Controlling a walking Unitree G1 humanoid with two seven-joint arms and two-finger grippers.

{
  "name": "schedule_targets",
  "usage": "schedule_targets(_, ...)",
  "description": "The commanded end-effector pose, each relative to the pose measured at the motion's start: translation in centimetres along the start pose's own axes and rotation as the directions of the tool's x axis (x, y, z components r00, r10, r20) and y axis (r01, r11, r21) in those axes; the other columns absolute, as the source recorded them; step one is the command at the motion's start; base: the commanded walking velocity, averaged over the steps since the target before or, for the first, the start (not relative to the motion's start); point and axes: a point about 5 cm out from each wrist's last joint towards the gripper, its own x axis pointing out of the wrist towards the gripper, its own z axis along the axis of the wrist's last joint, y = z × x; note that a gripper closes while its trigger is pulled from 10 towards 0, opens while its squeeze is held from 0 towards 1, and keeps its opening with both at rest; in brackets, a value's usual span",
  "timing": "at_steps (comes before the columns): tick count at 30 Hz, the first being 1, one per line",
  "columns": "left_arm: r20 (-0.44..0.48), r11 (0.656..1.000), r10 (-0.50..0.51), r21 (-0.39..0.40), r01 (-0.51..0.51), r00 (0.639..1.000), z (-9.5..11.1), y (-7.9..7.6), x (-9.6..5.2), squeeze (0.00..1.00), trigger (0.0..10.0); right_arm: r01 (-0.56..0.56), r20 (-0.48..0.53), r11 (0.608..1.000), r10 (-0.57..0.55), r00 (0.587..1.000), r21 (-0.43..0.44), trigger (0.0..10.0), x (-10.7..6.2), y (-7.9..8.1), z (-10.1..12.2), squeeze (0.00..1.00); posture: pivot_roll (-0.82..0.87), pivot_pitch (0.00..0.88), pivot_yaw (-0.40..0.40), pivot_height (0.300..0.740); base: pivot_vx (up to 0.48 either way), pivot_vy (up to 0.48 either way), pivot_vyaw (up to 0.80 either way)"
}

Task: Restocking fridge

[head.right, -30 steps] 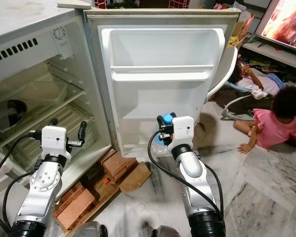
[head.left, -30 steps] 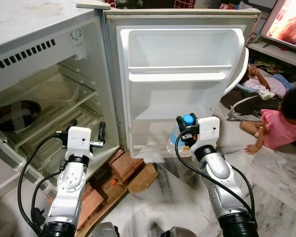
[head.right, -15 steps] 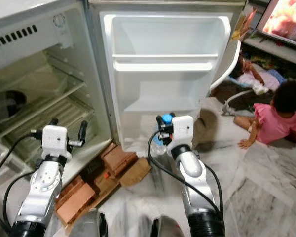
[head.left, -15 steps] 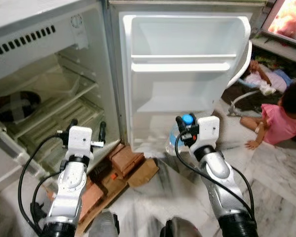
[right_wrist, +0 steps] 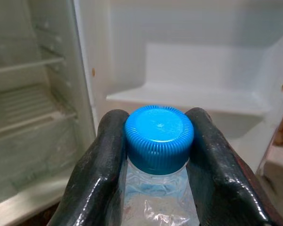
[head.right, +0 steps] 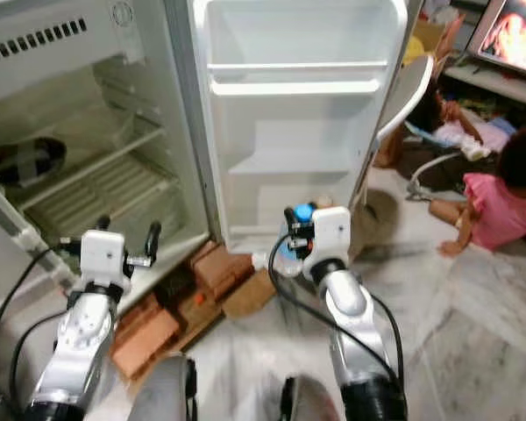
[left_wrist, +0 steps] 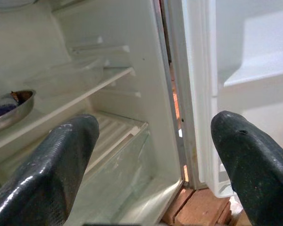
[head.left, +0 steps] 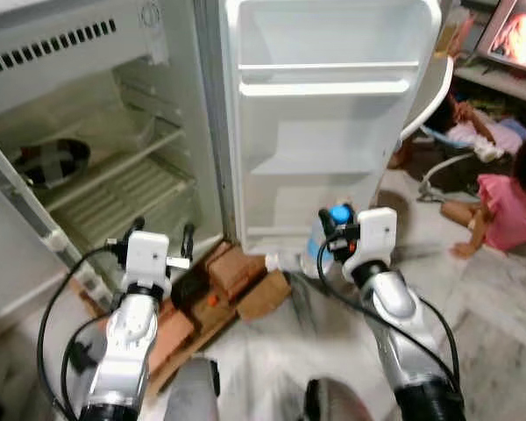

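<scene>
My right gripper [right_wrist: 156,155] clamps a blue-capped water bottle [right_wrist: 159,141] before the open fridge door [head.left: 333,114]. My left gripper [left_wrist: 153,155] gapes, empty. Bowl [head.left: 53,163] on fridge shelf. Bricks [head.left: 232,267] on marble floor [head.left: 500,316].

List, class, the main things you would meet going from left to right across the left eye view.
Metal bowl on a fridge shelf → left gripper, jaws open → bricks under the fridge → water bottle in the right gripper → person in pink on the floor.
</scene>
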Motion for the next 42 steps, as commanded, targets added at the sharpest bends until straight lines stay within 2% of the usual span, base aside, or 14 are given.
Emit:
schedule_targets(1,0.014,1.0,-0.001,0.003,0.001,1.0,0.4,0.0,0.3,0.0,10.0,-0.012,0.049,1.0,0.013,0.999,-0.003,10.0,0.4,0.3,1.1,0.0,0.01,0.047,-0.039,0.666,0.356,0.0,0.0)
schedule_targets(16,0.02,1.0,0.002,-0.003,-0.001,1.0,0.4,0.0,0.4,0.0,10.0,-0.059,0.061,0.998,0.06,0.996,-0.009,10.0,0.5,0.9,1.3,0.0,0.02,0.046,-0.041,0.666,0.368,0.0,0.0)
schedule_targets(23,0.016,1.0,0.003,-0.012,-0.003,1.0,0.4,-0.3,0.3,0.0,10.0,-0.137,0.069,0.99,0.14,0.988,-0.044,10.0,0.1,1.7,1.4,0.0,0.01,0.051,-0.045,0.666,0.388,0.0,0.08)
schedule_targets(37,0.008,1.0,0.008,-0.015,-0.007,1.0,0.3,-0.3,0.4,0.0,10.0,-0.14,0.064,0.99,0.142,0.988,-0.034,10.0,0.0,1.6,1.4,0.0,0.01,0.054,-0.048,0.666,0.448,0.0,0.04)
schedule_targets(42,0.006,1.0,0.009,-0.016,-0.009,1.0,0.2,-0.4,0.4,0.0,10.0,-0.142,0.062,0.989,0.143,0.988,-0.034,10.0,0.1,1.7,1.3,0.0,0.01,0.055,-0.048,0.666,0.138,0.0,0.0)
